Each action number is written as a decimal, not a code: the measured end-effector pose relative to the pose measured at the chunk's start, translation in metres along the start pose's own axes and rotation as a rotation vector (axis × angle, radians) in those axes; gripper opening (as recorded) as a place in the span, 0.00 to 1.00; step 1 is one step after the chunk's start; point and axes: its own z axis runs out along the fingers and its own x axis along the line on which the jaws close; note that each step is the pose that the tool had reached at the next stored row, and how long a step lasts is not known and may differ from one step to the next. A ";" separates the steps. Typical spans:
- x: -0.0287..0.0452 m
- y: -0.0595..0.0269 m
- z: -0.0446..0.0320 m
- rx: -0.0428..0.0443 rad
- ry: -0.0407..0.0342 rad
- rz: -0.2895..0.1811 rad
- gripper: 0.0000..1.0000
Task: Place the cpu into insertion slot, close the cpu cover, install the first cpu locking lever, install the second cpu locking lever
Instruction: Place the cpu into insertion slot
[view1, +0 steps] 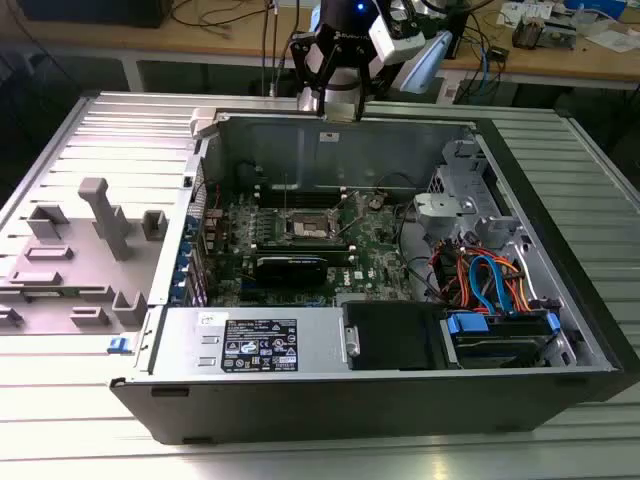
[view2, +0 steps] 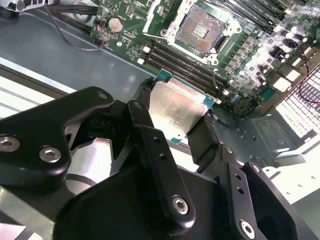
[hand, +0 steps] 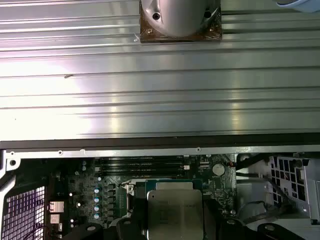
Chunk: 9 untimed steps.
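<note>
My gripper (view2: 175, 119) is shut on the cpu (view2: 176, 106), a flat square chip with a dull silver top, held by its edges between the two black fingers (view2: 144, 114). The first wrist view shows the cpu (hand: 175, 212) in the gripper (hand: 175, 220) over the green board. In the exterior view the gripper (view1: 340, 104) hangs above the far wall of the open computer case. The insertion slot (view2: 200, 30) lies beyond the chip with its gold contacts uncovered and a silvery rim around it; in the exterior view the insertion slot (view1: 310, 225) sits mid-board. I cannot tell the cpu cover apart from that rim.
Long black memory slots (view2: 190, 65) run beside the socket. A black graphics card (view1: 290, 268) lies nearer the front, with a power supply (view1: 250, 345) in front of it and coloured cables (view1: 490, 280) to its right. A grey fixture tray (view1: 80, 250) sits at the exterior view's left. Ribbed metal table (hand: 160, 90) surrounds the case.
</note>
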 end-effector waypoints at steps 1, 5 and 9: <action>0.0000 0.0000 0.0000 0.0000 0.0000 0.000 0.54; 0.0000 0.0000 0.0000 -0.0001 0.0000 0.000 0.54; 0.0000 -0.0004 -0.0001 0.0001 0.0000 0.000 0.54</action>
